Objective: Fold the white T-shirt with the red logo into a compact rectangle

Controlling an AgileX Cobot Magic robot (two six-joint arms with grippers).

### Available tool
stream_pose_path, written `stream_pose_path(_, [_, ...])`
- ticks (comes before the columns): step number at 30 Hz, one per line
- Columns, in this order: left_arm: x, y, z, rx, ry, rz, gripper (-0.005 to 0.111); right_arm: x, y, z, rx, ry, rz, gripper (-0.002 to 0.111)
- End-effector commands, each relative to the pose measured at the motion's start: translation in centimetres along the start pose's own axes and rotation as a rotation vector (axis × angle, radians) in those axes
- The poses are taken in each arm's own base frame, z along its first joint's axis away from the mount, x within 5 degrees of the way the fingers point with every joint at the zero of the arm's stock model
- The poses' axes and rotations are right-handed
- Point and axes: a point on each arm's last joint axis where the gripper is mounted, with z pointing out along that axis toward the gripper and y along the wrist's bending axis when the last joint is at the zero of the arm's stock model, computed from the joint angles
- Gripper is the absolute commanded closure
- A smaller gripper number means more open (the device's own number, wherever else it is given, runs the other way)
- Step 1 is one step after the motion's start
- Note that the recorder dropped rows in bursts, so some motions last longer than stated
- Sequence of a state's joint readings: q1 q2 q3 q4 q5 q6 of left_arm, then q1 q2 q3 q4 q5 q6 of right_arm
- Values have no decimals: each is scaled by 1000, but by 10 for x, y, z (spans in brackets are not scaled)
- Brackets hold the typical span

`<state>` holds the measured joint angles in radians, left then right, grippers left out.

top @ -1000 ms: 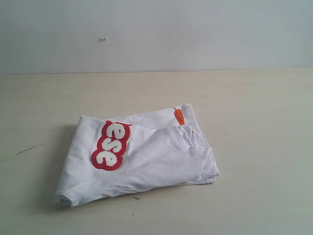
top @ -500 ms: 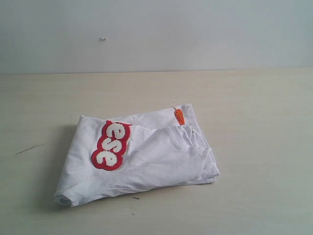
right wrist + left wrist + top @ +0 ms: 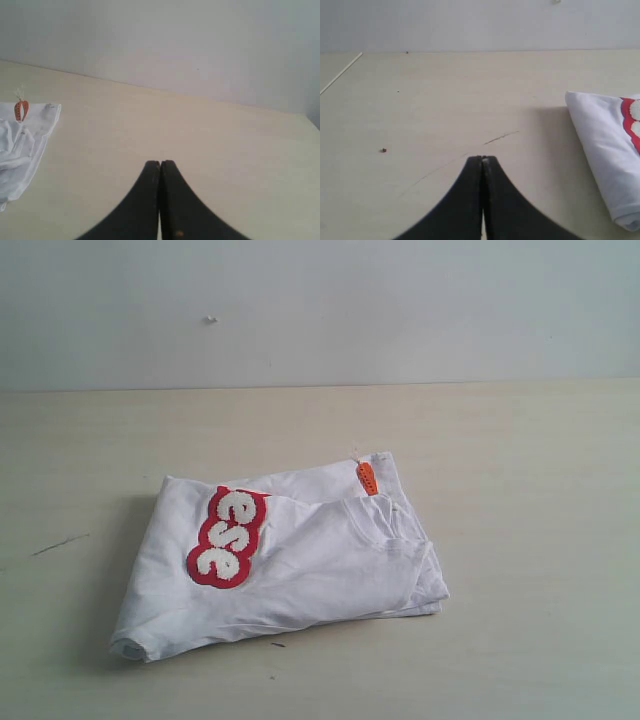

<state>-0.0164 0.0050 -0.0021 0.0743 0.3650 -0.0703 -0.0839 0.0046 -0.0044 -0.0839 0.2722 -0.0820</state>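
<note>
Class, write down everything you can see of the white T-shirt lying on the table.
The white cotton-looking T-shirt lies folded into a rough, skewed rectangle on the pale beige table. Its red-outlined fuzzy white logo shows only the letters "ese" on top; a small orange neck tag sits at its far edge. Only the table touches it.

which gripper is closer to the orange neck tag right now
Right, most likely. The right gripper sits shut over bare table off the shirt's collar edge, the orange neck tag in its view. The left gripper sits shut off the opposite, logo edge, tag unseen.
</note>
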Motion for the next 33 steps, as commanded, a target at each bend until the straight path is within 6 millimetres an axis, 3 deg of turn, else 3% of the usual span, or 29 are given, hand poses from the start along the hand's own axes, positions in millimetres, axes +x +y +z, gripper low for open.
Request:
stream_pose_path(1, [0,0,0,0,-13,-16,107,1,0,0,3,-2,8,108])
stream_pose_path(33, [0,0,0,0,-13,-16,107,1,0,0,3,-2,8,108])
